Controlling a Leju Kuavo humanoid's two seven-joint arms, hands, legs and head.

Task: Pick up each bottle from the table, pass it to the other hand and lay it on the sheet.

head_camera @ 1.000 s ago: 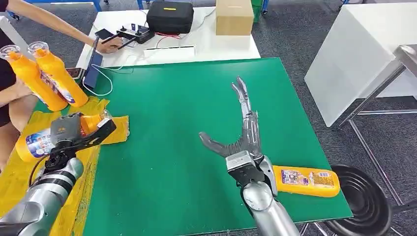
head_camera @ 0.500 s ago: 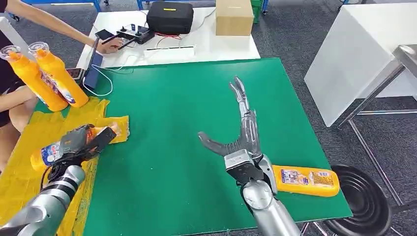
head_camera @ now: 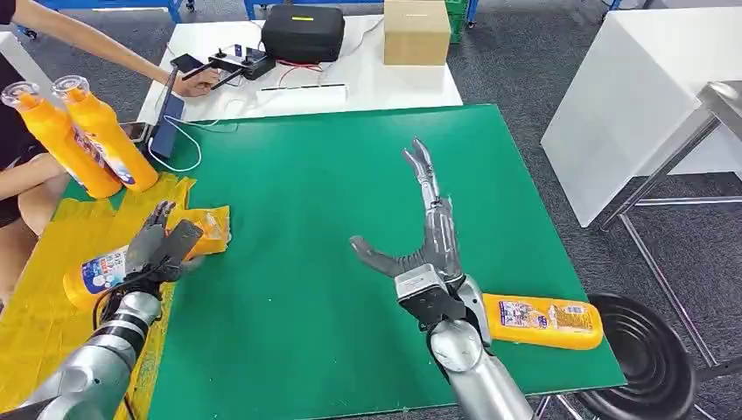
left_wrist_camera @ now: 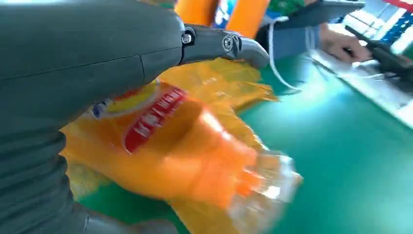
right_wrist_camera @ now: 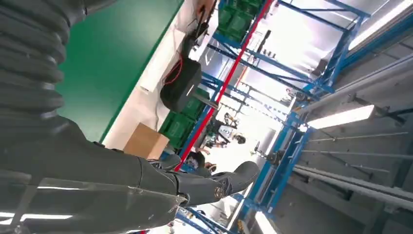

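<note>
The left robot hand (head_camera: 162, 248) hovers over the yellow sheet (head_camera: 35, 302) at the left edge of the green bench (head_camera: 315, 201), its fingers spread apart and gripping nothing. Directly under it an orange bottle (head_camera: 101, 271) lies on its side on the sheet, with its clear cap end toward the bench's middle; in the left wrist view the same bottle (left_wrist_camera: 165, 156) lies just beyond the thumb (left_wrist_camera: 224, 44), apart from it as far as the blurred picture allows.

The right robot hand (head_camera: 424, 236) is tilted up above the middle of the bench, fingers stretched up and forward and thumb out to the side, empty. Behind its wrist, near the bench's front right corner, a second orange bottle (head_camera: 542, 321) lies on its side on the green surface, well apart from the sheet.

At the far left two more orange bottles (head_camera: 83, 136) stand upright at the sheet's far end. Beyond the green bench stands a white table (head_camera: 376, 83) carrying a black case (head_camera: 302, 31), a cardboard box (head_camera: 416, 31) and a controller (head_camera: 232, 61), which a person's hand (head_camera: 197, 81) touches.
</note>
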